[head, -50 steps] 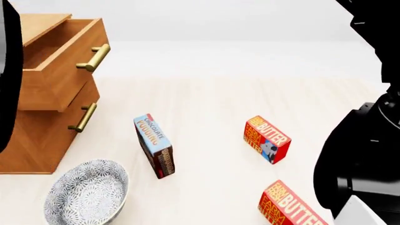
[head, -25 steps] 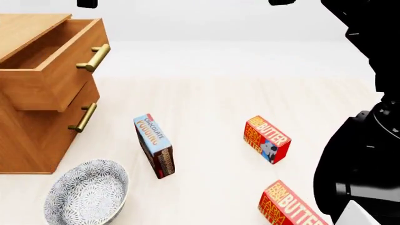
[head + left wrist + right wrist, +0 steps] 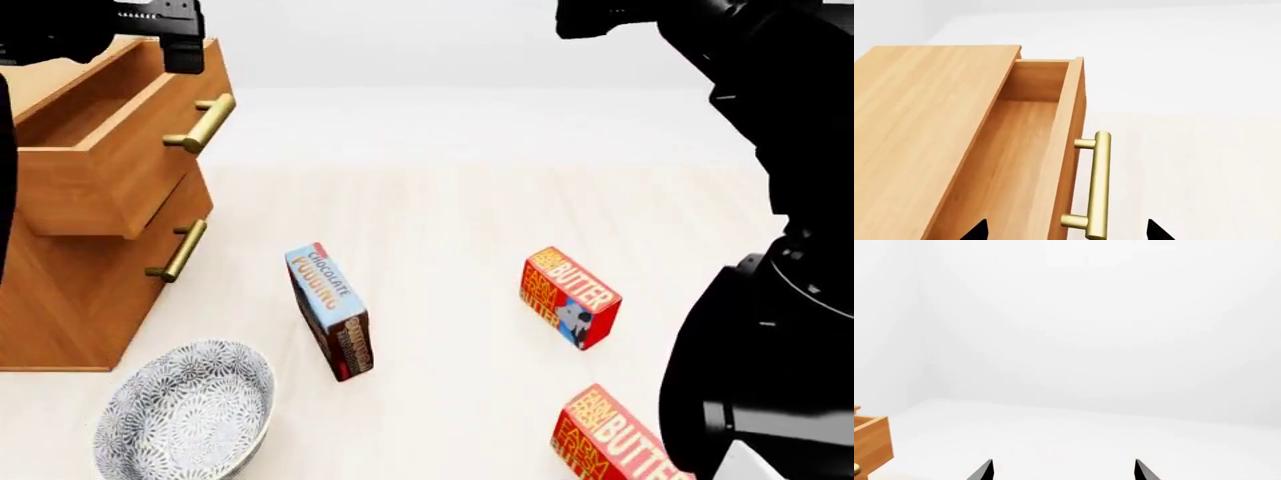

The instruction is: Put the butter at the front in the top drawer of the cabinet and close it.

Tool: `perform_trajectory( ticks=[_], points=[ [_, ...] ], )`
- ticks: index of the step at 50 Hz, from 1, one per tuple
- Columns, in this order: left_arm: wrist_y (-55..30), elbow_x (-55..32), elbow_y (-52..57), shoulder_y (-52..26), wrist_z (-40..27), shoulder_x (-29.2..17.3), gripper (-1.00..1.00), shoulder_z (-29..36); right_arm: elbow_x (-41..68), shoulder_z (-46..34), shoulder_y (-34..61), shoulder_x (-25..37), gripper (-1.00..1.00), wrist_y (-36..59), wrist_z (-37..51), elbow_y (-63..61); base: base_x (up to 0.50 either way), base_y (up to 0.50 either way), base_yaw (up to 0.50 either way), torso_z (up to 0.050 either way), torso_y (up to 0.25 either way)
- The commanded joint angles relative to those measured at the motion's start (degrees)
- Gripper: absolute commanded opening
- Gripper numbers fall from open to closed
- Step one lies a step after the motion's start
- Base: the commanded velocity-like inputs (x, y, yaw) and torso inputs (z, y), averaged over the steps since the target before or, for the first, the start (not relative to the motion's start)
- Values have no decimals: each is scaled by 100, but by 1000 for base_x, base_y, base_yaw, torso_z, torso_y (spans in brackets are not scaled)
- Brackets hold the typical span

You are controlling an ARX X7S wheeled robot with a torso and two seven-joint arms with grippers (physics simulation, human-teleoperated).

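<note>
The cabinet (image 3: 67,300) stands at the left with its top drawer (image 3: 120,170) pulled open and nothing in it; its wooden inside (image 3: 1021,150) and brass handle (image 3: 1097,185) show in the left wrist view. The front butter (image 3: 621,440) lies at the bottom edge, partly behind my right arm. The second butter (image 3: 570,297) lies farther back. My left gripper (image 3: 1066,232) is open and empty, high above the drawer's front; it also shows in the head view (image 3: 140,25). My right gripper (image 3: 1063,471) is open and empty, raised and facing the white wall.
A blue chocolate pudding box (image 3: 330,310) stands mid-floor between the cabinet and the butters. A patterned bowl (image 3: 187,410) sits in front of the cabinet. My right arm (image 3: 761,330) fills the right side of the head view. The lower drawer handle (image 3: 178,250) sticks out.
My left gripper has come into the head view at the top left, over the open drawer. My right arm has swung further in at the top right. The boxes and drawer have not moved.
</note>
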Motion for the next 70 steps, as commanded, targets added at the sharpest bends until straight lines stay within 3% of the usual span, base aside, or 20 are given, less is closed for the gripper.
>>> perform_trajectory(
  ticks=[1,24,70],
  points=[
    [29,-16,-6,251,-274,-16,100,-211,68,52,-122,-22,100,-17,24,-27,0,0,0,0,0],
    [282,1,-6,475,-812,-115,100,-654,166,98,-211,-20,100,92,120,-179,0,0,0,0,0],
    [154,15,-6,815,-941,-201,100,-519,353,156,-301,41,100,231,285,-368,0,0,0,0,0]
  ],
)
